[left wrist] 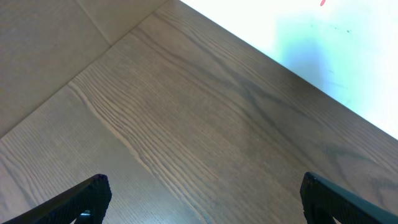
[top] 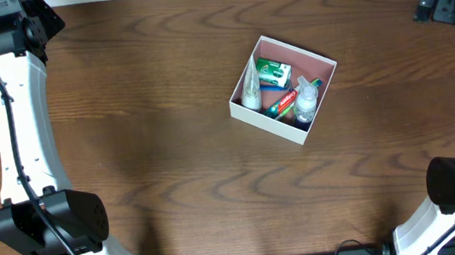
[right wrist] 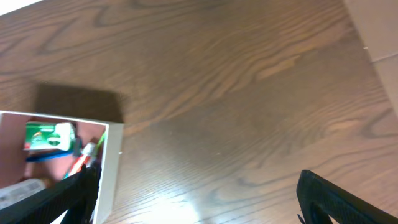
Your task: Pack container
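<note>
Inside the container [top: 263,124], toiletries [top: 275,74] overlap indistinctly; both jaws gape empty, mostly cropped

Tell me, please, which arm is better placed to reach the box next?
Right. The box sits toward the right side of the table, and the right gripper, open, has it in view. The left gripper, also open, faces only wood.

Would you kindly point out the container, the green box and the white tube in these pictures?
container [top: 268,124], overhead view, on its white outer wall.
green box [top: 274,72], overhead view, on the middle of its top face.
white tube [top: 251,84], overhead view, on the middle of its body.
</note>
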`<state>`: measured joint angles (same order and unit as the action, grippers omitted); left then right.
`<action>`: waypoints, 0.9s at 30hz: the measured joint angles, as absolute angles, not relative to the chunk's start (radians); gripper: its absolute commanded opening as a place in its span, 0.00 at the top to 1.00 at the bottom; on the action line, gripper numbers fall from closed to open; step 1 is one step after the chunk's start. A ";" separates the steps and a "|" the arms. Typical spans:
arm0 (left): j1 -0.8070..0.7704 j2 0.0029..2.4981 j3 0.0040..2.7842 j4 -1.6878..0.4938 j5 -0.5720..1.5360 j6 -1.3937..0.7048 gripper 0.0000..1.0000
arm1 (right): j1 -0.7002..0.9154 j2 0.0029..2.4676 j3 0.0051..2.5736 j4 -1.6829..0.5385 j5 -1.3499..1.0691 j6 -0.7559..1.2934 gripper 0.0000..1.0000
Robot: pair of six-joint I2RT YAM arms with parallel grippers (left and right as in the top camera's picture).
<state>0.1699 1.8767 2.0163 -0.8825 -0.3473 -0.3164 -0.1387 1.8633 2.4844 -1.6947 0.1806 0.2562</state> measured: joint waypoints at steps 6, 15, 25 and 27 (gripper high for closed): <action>0.170 1.877 2.016 -0.882 -0.347 -0.316 0.02 | -0.135 1.864 2.484 -1.694 0.094 0.260 0.01; 0.170 1.877 2.016 -0.883 -0.347 -0.316 0.02 | -0.135 1.864 2.484 -1.695 0.049 0.260 0.01; 0.170 1.877 2.016 -0.883 -0.347 -0.316 0.02 | -0.135 1.851 2.483 -1.694 0.060 0.233 0.01; 0.170 1.877 2.016 -0.883 -0.347 -0.316 0.02 | -0.135 1.833 2.481 -1.690 0.064 0.211 0.01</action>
<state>0.1699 1.8767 2.0163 -0.8825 -0.3473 -0.3164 -0.1352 1.8328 2.4809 -1.6901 0.0643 0.2108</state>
